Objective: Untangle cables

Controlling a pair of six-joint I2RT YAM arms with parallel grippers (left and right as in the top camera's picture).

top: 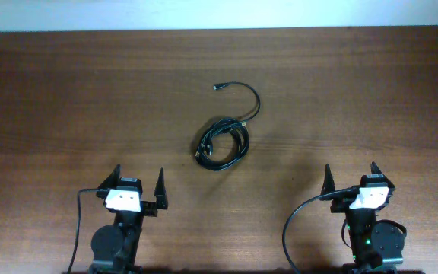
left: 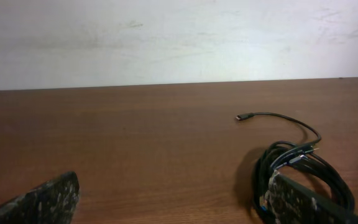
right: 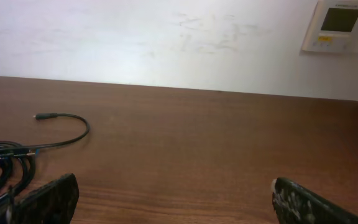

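The cables (top: 223, 142) lie in one tangled black coil near the middle of the wooden table, with one loose strand curling up and left to a metal-tipped plug (top: 219, 87). The coil also shows at the right of the left wrist view (left: 297, 171) and at the left edge of the right wrist view (right: 5, 162). My left gripper (top: 137, 183) is open and empty near the front edge, left of and nearer than the coil. My right gripper (top: 350, 176) is open and empty at the front right, well apart from the coil.
Thick black wires run from each gripper down past the front edge. A white wall lies beyond the table's far edge, with a wall thermostat (right: 344, 25) in the right wrist view. Bare wood (top: 356, 91) surrounds the coil.
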